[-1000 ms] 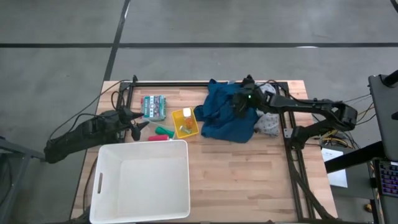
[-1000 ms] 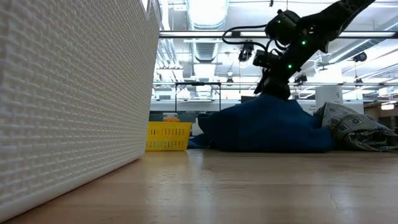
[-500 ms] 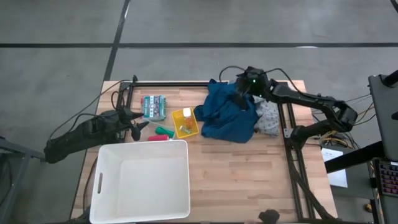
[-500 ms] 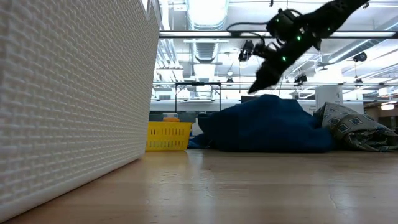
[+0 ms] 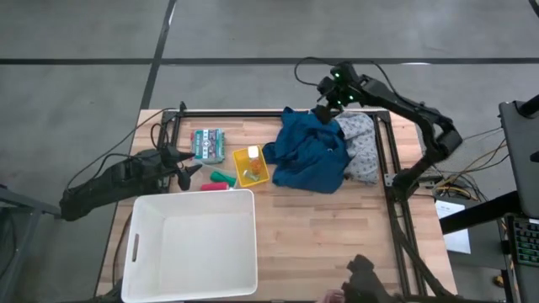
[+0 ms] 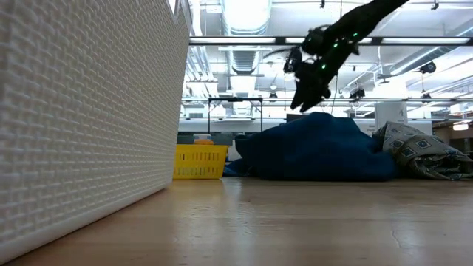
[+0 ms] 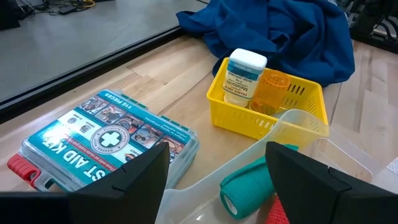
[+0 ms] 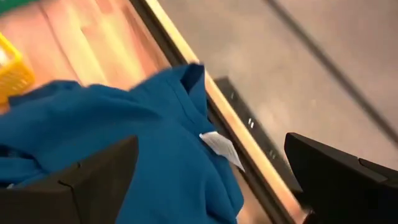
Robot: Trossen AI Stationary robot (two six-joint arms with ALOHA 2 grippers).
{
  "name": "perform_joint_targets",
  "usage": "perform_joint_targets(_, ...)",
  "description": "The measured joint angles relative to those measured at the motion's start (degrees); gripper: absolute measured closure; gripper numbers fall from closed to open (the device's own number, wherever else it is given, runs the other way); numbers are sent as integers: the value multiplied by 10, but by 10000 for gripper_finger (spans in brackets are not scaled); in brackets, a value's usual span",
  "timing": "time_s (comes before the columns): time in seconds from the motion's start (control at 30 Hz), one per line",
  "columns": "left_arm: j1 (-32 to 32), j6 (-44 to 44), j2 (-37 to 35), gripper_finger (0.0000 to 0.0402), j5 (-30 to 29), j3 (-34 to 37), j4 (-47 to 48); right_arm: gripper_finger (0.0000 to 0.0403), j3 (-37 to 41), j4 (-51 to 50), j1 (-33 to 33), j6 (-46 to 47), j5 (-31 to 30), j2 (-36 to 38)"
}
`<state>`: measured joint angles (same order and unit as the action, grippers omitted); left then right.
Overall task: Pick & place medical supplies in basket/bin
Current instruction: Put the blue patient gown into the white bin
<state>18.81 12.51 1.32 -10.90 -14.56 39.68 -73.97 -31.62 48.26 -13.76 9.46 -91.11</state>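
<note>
A blue garment (image 5: 310, 153) lies heaped at the table's far right, with a grey speckled cloth (image 5: 362, 150) beside it. My right gripper (image 5: 325, 104) hangs open above the garment's far end (image 8: 186, 118), clear of it in the low view (image 6: 301, 97). The white tub (image 5: 189, 244) stands at the near left. Far of the tub, a small yellow basket (image 7: 267, 102) holds a white bottle (image 7: 244, 76) and an orange one (image 7: 273, 87). A green roll (image 7: 249, 186) lies in front of my left gripper (image 7: 214, 190), which rests open at the table's left (image 5: 190, 166).
A first aid kit (image 7: 106, 140) lies flat at the far left, next to the yellow basket. A clear plastic bin holds the green roll. A black frame rail (image 5: 278, 114) runs along the far edge. Bare wood (image 5: 337, 236) stretches right of the tub.
My right gripper has risen off the top of the blue garment and swung toward the table's far edge, rolling as it went. Its fingers have stayed open. The garment stays heaped where it was, and more of the grey cloth shows.
</note>
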Motion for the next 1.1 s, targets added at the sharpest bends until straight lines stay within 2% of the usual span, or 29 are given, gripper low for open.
perform_joint_targets(0.13,0,0,0,130,0,0,0,3,-58,-66,15,40,34,-69)
perform_joint_targets(0.27,0,0,0,130,0,0,0,3,-93,-85,26,104,72,-124)
perform_joint_targets(0.57,0,0,0,130,0,0,0,3,-134,-66,37,180,70,-196)
perform_joint_targets(0.8,0,0,0,130,0,0,0,3,-137,-99,38,180,76,-237)
perform_joint_targets(1.0,0,0,0,130,0,0,0,3,-129,-128,36,167,146,-240)
perform_joint_targets(1.1,0,0,0,130,0,0,0,3,-119,-151,31,145,155,-224)
